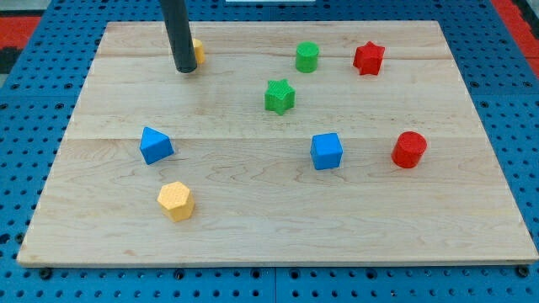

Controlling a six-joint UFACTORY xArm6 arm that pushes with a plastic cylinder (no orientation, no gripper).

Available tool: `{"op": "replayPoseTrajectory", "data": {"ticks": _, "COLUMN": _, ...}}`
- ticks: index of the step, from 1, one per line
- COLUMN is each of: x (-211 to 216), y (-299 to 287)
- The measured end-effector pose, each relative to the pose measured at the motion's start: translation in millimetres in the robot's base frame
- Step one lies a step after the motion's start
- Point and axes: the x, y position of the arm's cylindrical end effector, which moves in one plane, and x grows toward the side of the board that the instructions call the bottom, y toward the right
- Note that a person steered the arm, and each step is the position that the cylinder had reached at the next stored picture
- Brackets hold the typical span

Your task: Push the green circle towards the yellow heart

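While the single camera view takes in the whole wooden board [278, 244], I list its contents from the view's top downward.

Rod and my tip [185, 71]: upper left of the board, planted just beside the yellow heart [198, 52], which peeks out on the rod's right side and is mostly hidden by it; whether they touch I cannot tell. I carry no pincer — only this bare rod, so nothing opens, closes or grips.

Green circle [306, 57]: near the top edge, right of centre, well apart from my tip. Bare wood runs between it and the yellow heart.

Red star [369, 58]: just to the right of the green circle, likewise near the top edge.

Green star [280, 96]: below and slightly left of the green circle, near it but not touching.

Blue triangle [156, 145]: left half, mid-height, standing alone.

Blue cube [327, 151]: right of centre, mid-height.

Red cylinder [409, 150]: beside the blue cube toward the view's right, a gap between them.

Yellow hexagon [176, 201]: lower left, below the blue triangle.

Open room — a broad strip along the bottom edge and the lower right corner.
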Motion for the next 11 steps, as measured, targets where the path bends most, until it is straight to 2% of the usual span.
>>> {"op": "replayPoseTrajectory", "data": {"ticks": 1, "x": -28, "y": 16}}
{"op": "replayPoseTrajectory", "data": {"ticks": 2, "x": -4, "y": -41}}
{"op": "replayPoseTrajectory", "data": {"ticks": 3, "x": -17, "y": -24}}
{"op": "replayPoseTrajectory", "data": {"ticks": 4, "x": 8, "y": 34}}
{"op": "replayPoseTrajectory", "data": {"ticks": 5, "x": 20, "y": 153}}
{"op": "replayPoseTrajectory", "data": {"ticks": 6, "x": 22, "y": 231}}
{"op": "replayPoseTrajectory", "data": {"ticks": 7, "x": 12, "y": 219}}
{"op": "replayPoseTrajectory", "data": {"ticks": 8, "x": 2, "y": 163}}
{"op": "replayPoseTrajectory", "data": {"ticks": 9, "x": -1, "y": 201}}
{"op": "replayPoseTrajectory", "data": {"ticks": 10, "x": -22, "y": 247}}
{"op": "replayPoseTrajectory", "data": {"ticks": 11, "x": -29, "y": 179}}
